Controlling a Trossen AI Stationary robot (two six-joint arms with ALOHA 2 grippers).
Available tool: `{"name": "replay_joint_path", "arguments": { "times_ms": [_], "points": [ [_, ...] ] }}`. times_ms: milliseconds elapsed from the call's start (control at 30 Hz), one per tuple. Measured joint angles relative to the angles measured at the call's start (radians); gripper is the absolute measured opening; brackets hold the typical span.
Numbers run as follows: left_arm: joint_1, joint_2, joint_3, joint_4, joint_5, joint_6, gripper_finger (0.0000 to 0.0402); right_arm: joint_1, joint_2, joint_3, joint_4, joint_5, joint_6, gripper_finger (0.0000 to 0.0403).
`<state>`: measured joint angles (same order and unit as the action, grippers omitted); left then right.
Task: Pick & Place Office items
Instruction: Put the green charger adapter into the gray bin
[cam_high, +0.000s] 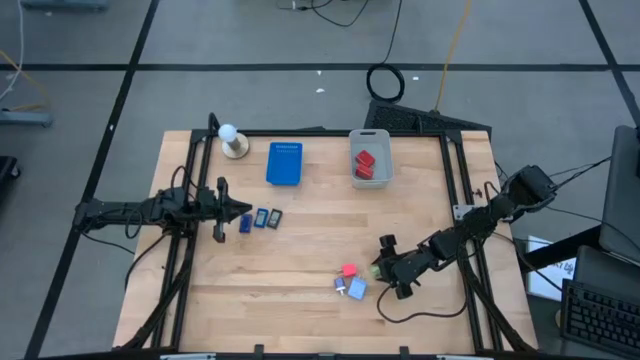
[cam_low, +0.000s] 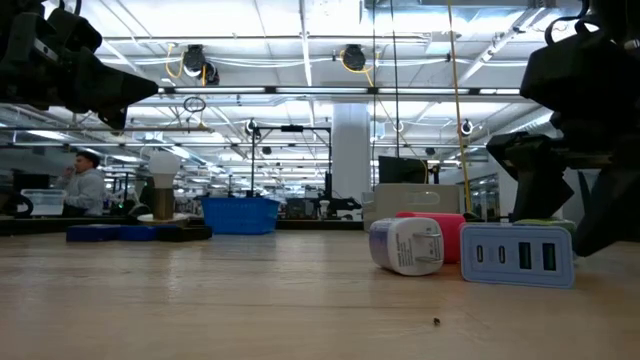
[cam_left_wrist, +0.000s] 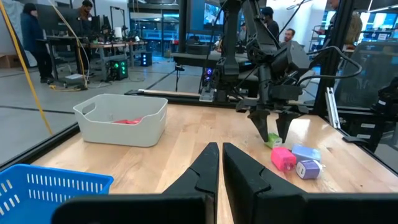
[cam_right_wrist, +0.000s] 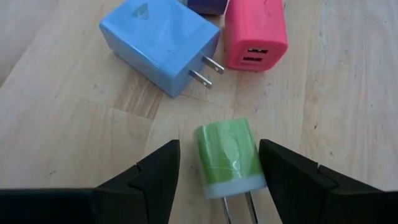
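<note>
Straddling green charger (cam_right_wrist: 227, 157) w/ right gripper (cam_right_wrist: 217, 171), jaws set wide either side, nothing gripped yet.

Detail: the fingers flank the green charger w/ gaps both sides, prob. so a squeeze lands on its round body, prongs toward the wrist. Pink charger (cam_right_wrist: 255, 32) & light-blue charger (cam_right_wrist: 158, 45) lie just beyond the green one, blue's prongs aimed at it; a white-purple one (cam_low: 407, 245) sits beside those. Grey bin (cam_high: 369, 158), well away from the green charger toward the table's back, already has red pieces (cam_high: 365, 163), so likely the drop spot. Left gripper (cam_high: 240, 211) waits closed & empty, well across from the green charger, by two dark-blue rectangles (cam_high: 261, 218) and a black one.
</note>
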<state>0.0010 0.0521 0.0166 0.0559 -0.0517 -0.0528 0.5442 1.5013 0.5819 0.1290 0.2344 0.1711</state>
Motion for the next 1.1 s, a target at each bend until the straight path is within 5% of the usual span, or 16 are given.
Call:
{"name": "replay_joint_path", "arguments": {
  "times_ms": [1100],
  "points": [
    [0.0, 0.0, 0.0, 0.0, 0.0, 0.0, 0.0021, -0.024, 0.017, 0.0, 0.009, -0.003, -0.008, 0.0145]
  ]
}}
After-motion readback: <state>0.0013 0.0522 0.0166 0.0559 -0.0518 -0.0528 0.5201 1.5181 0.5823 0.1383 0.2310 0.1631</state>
